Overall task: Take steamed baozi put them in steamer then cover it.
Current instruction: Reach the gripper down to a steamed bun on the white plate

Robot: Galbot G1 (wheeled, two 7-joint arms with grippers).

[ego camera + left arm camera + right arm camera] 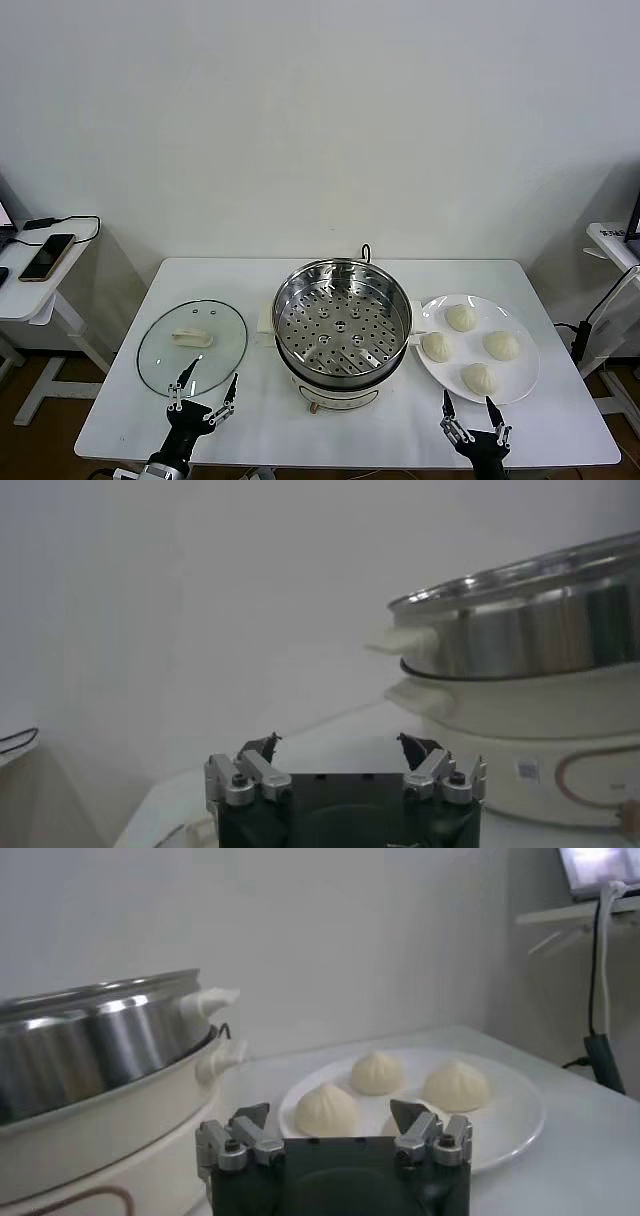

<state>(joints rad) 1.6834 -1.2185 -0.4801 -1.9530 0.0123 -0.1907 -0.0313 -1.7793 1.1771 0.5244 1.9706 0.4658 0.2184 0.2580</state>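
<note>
The steamer (342, 330) stands uncovered mid-table, a shiny steel pot on a cream base with its perforated tray bare. Several steamed baozi (461, 317) lie on a white plate (527, 378) to its right. My right gripper (468, 412) hovers open near the table's front edge, just in front of the plate. In the right wrist view its gripper (334, 1116) faces the nearest baozi (326, 1110), with the steamer (90, 1048) to one side. My left gripper (203, 392) stands open at the front left; in the left wrist view that gripper (338, 745) holds nothing, and the steamer (530, 640) is beyond it.
A round clear glass lid (165, 360) with a white handle lies flat on the table, left of the steamer and just beyond my left gripper. A side table with a phone (47, 256) stands far left. Cables hang off a stand at the far right.
</note>
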